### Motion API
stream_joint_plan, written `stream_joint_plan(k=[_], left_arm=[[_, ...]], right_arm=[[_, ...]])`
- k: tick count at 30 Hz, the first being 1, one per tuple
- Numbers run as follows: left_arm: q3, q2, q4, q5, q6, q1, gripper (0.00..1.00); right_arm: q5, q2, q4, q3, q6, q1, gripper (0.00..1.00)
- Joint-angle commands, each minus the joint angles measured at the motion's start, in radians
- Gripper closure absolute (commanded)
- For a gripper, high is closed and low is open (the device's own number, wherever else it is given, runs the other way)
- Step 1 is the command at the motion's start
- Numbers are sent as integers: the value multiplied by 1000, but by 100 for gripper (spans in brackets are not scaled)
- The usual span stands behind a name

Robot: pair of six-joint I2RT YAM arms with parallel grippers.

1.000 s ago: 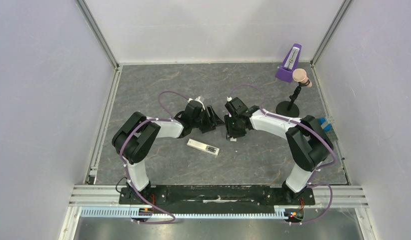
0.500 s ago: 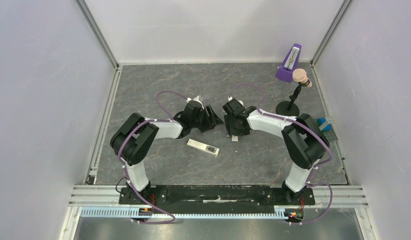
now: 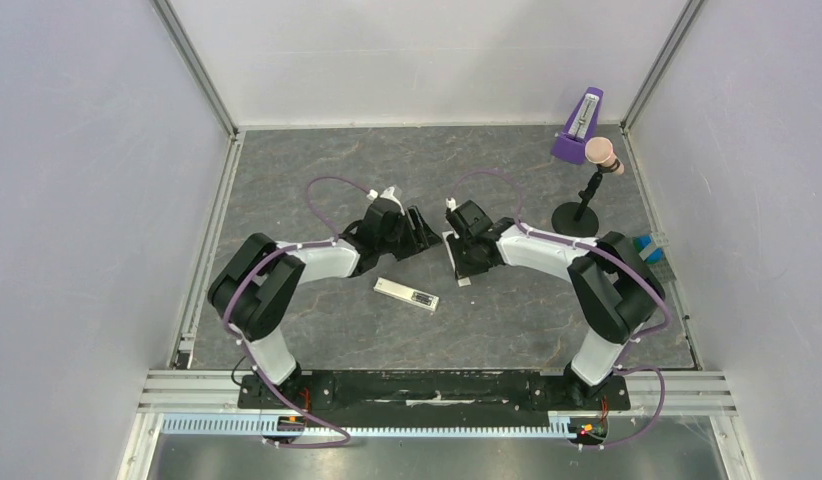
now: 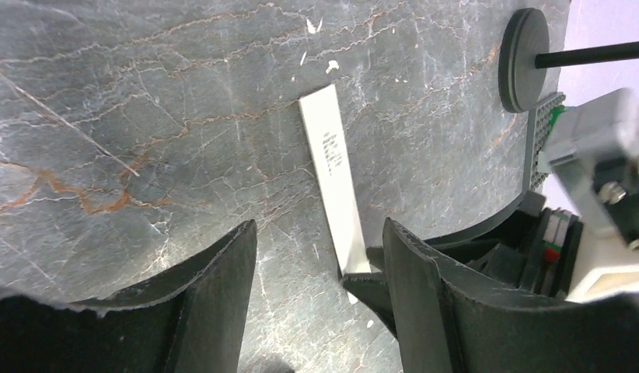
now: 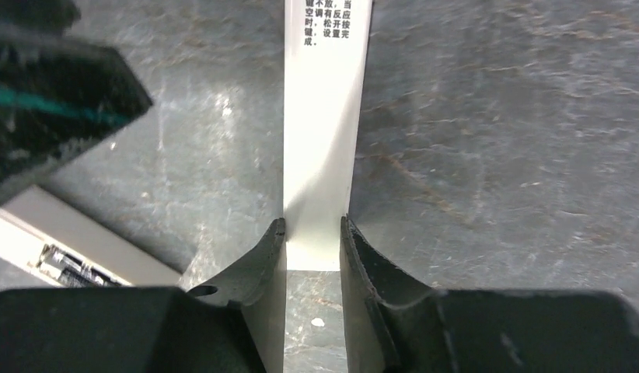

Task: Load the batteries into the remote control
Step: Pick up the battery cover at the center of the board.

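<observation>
The white remote control (image 3: 406, 294) lies on the grey table between the arms, back side up. Dark batteries (image 5: 71, 264) show in the recess of the remote control (image 5: 83, 237), at the lower left of the right wrist view. A thin flat white cover strip (image 5: 326, 116) with printed text lies on the table. My right gripper (image 5: 313, 233) is shut on the strip's near end, a finger against each long edge. My left gripper (image 4: 318, 229) stands open just left of that strip (image 4: 332, 167), with nothing between its fingers. The two grippers (image 3: 422, 228) (image 3: 459, 252) are close together behind the remote.
A purple metronome (image 3: 579, 128) stands at the back right. In front of it is a black stand with a round base (image 3: 575, 216) and a pale knob on top. A blue object (image 3: 648, 248) sits at the right edge. White walls and metal rails enclose the table.
My right gripper turned a little over the cover strip and now pinches its end. The left arm swung slightly left and its gripper stayed open.
</observation>
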Motion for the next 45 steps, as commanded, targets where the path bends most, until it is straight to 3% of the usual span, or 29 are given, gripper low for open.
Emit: stream_joint_plan(k=[1,9,19,26,31,37,45], left_arm=[[4,-62,-40,-42,98,2,34],[101,-56,-202,-18,257,12,34],[136,27,-134,118,184,57,36],[200,100,-117,155,181,59,37],[248,137,-82,156,267,62,37],[331,231,-28,219,348,62,39],[383,331,-54,252,350,62,41]], right_arm=[[-141,-5,-42,-65,-99,30,78],[-81,-72,-70,-92,-221,62,79],[5,-155,-10,-127,-160,61,75],[80,-175,3,-105,-74,60,59],[39,-181,35,-136,126,32,52],[-120,-264,226,-311,441,-38,47],[-173,-325,478,-480,783,-38,44]])
